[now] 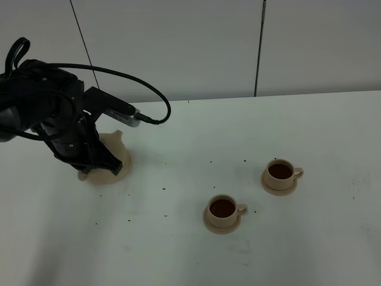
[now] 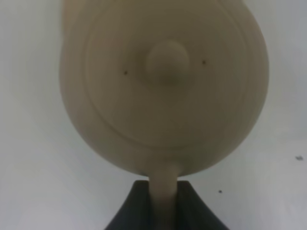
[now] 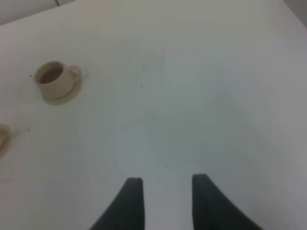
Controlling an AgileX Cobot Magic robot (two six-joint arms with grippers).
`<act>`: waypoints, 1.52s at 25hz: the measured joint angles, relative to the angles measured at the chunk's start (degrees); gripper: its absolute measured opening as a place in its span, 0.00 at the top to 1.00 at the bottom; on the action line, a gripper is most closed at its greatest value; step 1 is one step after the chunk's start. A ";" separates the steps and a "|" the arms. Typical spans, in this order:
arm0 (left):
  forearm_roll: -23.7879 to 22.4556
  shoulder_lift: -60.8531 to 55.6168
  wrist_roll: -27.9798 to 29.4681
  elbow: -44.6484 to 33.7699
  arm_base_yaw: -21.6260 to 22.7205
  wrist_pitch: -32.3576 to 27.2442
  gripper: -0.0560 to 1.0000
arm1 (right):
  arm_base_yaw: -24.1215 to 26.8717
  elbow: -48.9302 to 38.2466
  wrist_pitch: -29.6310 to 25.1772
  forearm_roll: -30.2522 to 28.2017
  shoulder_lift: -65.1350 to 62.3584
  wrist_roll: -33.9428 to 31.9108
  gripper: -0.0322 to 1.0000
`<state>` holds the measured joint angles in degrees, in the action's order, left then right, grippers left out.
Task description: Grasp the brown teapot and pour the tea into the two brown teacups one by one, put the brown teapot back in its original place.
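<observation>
Teapot [image 2: 163,91] sits low on its wide saucer [image 1: 119,173], well apart from the two filled teacups [image 1: 223,210] [image 1: 281,173], with the left gripper [image 2: 164,201] clamped on the loop handle. Letting go looks like the risky part: if the pot is not fully seated, it may rock or slide off the saucer's rim onto the tabletop [image 1: 178,238]. The right gripper [image 3: 163,184] hangs over bare tabletop, jaws narrowly parted and holding nothing.

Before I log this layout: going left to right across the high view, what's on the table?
Brown teapot on its saucer, under the left arm → nearer teacup with tea → farther teacup with tea.
</observation>
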<state>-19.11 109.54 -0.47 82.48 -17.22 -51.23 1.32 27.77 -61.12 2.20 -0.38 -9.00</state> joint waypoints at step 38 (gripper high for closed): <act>4.74 9.10 19.03 0.00 3.45 13.45 0.79 | 0.00 0.00 0.00 0.10 0.00 0.00 0.74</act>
<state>-14.36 118.64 18.56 82.48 -13.77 -37.78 1.32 27.77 -61.12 2.30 -0.38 -9.00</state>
